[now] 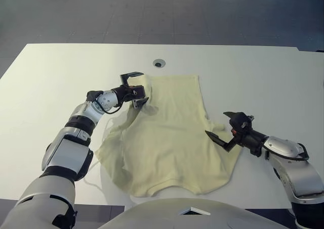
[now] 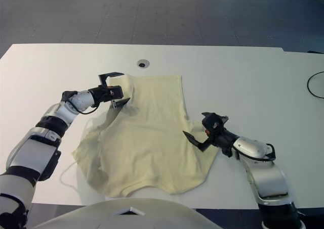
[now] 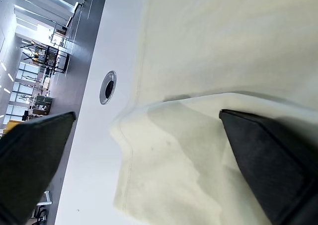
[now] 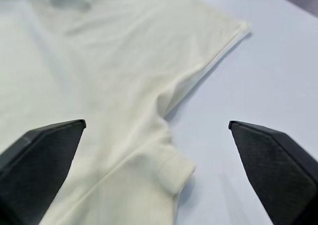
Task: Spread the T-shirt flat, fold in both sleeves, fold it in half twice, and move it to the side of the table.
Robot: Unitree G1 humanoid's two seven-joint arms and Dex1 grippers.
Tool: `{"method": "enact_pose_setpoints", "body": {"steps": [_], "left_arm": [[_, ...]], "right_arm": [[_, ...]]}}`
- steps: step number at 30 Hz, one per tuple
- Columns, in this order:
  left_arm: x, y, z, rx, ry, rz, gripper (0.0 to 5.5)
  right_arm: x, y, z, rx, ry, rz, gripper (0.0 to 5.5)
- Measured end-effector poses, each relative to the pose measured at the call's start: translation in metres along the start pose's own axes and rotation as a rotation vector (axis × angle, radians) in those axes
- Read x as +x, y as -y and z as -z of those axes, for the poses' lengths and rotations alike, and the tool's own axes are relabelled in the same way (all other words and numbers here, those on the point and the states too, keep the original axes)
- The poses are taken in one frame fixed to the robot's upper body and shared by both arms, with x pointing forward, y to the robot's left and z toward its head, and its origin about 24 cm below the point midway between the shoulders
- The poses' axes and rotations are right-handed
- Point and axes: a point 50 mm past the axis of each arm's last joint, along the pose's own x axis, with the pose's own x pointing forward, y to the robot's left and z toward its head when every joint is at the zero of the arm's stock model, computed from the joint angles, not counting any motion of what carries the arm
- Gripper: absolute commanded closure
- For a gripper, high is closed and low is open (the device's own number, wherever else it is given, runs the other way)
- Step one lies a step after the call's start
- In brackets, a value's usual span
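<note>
T-shirt (image 1: 172, 133) lies rumpled mid-frame; left pincer (image 1: 144, 86) and right pincer (image 1: 216, 123), both wide open and empty, should pinch opposite edges and pull apart evenly.

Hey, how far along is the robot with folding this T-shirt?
Early on. Done: the T-shirt lies mostly spread on the table. In hand: the left gripper, fingers open, sits at its far corner and the right gripper, also open, by the right sleeve; the shirt's left side is rumpled. Left: both sleeve folds, both half folds, the move aside.
</note>
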Motion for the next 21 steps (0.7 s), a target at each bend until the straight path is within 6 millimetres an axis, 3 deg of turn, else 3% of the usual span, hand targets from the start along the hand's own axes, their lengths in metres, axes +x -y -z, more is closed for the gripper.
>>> {"method": "enact_pose_setpoints", "body": {"steps": [10,14,21], "left_arm": [[-0.012,-0.022,0.002,0.087,0.003,-0.059,0.13],[-0.033,-0.043,0.000,0.153,0.032,-0.117,0.13],[-0.079,-0.042,-0.013,0.101,0.108,-0.245,0.13]], "right_arm": [[-0.012,0.005,-0.016,-0.047,0.026,0.044,0.16],[-0.013,0.002,-0.015,-0.039,0.026,0.044,0.16],[-0.015,-0.005,-0.012,-0.010,0.028,0.047,0.16]]}}
